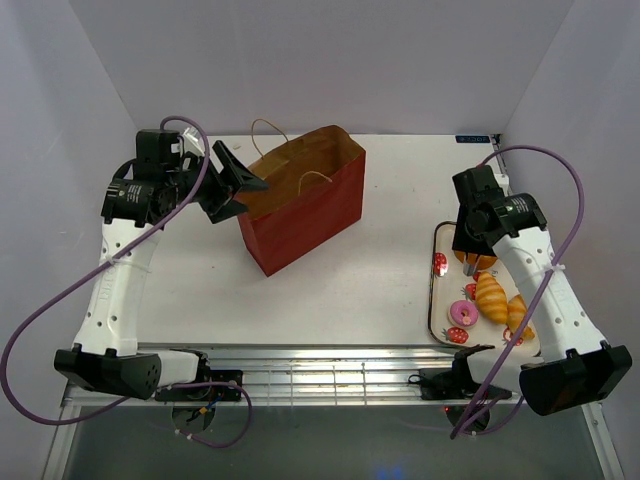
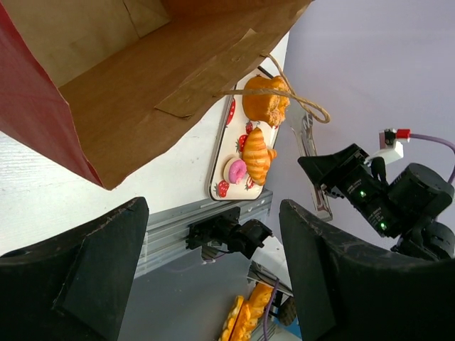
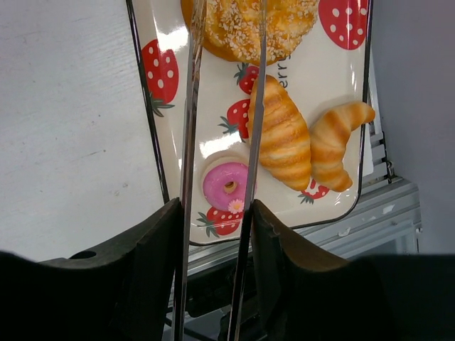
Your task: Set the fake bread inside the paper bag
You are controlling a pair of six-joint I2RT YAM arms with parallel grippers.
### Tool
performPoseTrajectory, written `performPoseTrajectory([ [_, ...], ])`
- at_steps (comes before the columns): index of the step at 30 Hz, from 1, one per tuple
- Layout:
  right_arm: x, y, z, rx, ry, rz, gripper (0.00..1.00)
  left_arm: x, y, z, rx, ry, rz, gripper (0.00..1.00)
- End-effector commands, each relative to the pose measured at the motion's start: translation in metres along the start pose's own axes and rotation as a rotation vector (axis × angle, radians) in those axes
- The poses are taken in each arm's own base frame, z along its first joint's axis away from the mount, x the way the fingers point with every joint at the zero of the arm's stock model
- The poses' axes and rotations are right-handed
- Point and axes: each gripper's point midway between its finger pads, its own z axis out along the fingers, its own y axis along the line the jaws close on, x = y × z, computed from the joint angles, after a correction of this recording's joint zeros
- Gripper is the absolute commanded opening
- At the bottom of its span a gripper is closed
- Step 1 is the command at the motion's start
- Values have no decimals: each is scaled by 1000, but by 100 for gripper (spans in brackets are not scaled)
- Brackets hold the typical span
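Two glossy golden ridged toy croissants point(image 3: 284, 135) and a round pink-iced toy doughnut point(image 3: 227, 186) lie on the strawberry-printed white tray point(image 3: 320, 78), at the lower right of the overhead view. The long silver metal tongs point(image 3: 189, 128), clamped in the right gripper point(image 3: 213, 209), have their blades apart. The tips run past the frame's top over a sprinkled round bun point(image 3: 249, 25), so any pinch cannot be told. The tall red-brown paper bag point(image 1: 305, 215) stands upper centre, well apart from the tray, with the left gripper point(image 1: 245, 192) spread beside its mouth. Likely faults: a glossy pastry slipping from the narrow blades, or the thin tan cord handles point(image 1: 316, 177) snagging it.
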Motion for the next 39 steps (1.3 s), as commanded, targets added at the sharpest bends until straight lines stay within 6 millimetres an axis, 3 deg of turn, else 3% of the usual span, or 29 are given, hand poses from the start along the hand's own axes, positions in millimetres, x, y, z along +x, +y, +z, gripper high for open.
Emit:
performPoseTrajectory([
  [1, -30, 3, 7, 5, -70, -10, 48, -7, -14, -10, 42, -16, 43, 85],
  [7, -40, 14, 24, -40, -67, -53, 54, -11, -15, -14, 40, -24, 62, 84],
  [11, -42, 10, 34, -39, -58, -56, 56, -15, -16, -15, 36, -28, 70, 84],
  [29, -15, 13, 65, -47, 45, -86, 55, -16, -8, -21, 9, -49, 38, 84],
  [39, -13, 9, 76, -11, 53, -97, 53, -16, -8, -23, 9, -59, 24, 85],
])
